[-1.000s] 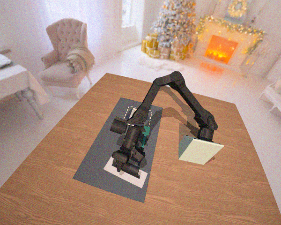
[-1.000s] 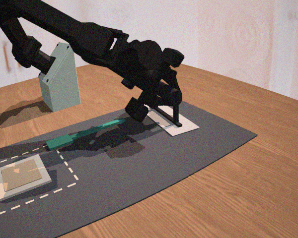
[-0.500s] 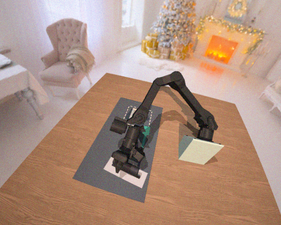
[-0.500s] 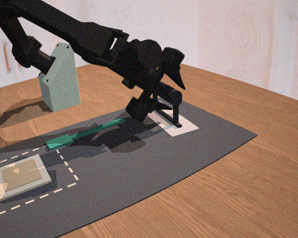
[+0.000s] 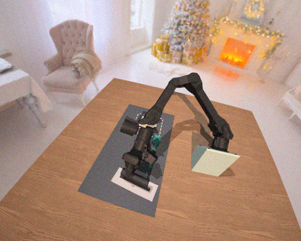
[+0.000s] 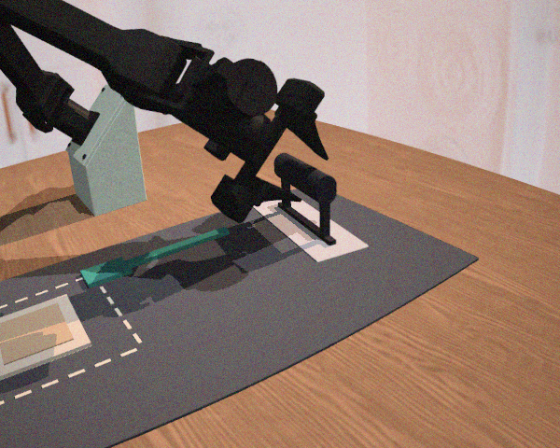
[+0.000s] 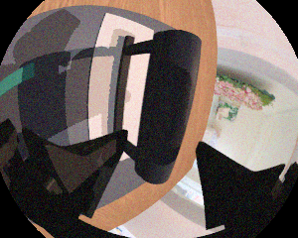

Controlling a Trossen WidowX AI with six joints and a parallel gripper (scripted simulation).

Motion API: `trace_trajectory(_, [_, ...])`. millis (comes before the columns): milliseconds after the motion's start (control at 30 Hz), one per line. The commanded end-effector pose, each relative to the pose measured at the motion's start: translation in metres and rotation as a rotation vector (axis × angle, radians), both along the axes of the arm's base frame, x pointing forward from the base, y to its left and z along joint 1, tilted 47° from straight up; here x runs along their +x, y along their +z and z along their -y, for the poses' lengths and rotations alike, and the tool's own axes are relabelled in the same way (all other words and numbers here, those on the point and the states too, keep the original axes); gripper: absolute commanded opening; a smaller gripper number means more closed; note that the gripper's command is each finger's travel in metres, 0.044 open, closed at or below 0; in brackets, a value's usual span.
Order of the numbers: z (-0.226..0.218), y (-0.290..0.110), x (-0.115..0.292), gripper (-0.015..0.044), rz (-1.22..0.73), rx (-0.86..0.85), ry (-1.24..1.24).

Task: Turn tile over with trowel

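From above, the grey mat lies on the table, and the arm reaches over it from its pale wedge base. The arm covers most of the dashed outline, where only a cream sliver of the tile shows. The green trowel lies on the mat just beside that outline, and the jaws hang over a white patch at the mat's near end. The side view shows more. The tile lies flat inside the outline with a tan panel facing up, which I take to be the marked side, so the flip looks not yet done. The trowel rests flat, its blade tip at the outline's corner and off the tile. Whether its shaft joins the black bar handle standing on the white patch is lost in shadow. The jaws stand well open around that handle and grip nothing. At the wrist, the handle sits in the gap of the jaws untouched, with a green strip at the left edge. No container appears in any view.
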State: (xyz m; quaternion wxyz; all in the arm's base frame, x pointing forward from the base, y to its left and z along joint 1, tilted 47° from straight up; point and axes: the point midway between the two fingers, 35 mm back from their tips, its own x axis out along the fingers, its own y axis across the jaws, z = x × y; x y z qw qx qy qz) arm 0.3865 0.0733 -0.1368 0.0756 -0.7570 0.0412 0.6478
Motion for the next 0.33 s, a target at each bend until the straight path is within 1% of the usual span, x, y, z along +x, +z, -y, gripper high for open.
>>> trace_trajectory(0, [0.001,0.018,-0.005,0.0300,-0.003,-0.001,0.001])
trace_trajectory(167, [0.000,0.027,-0.007,0.0300,-0.003,-0.001,0.000])
trace_trajectory(233, [-0.013,0.043,-0.015,0.0300,-0.002,0.000,0.000])
trace_trajectory(300, [-0.031,0.068,-0.028,0.0300,0.001,0.002,0.000])
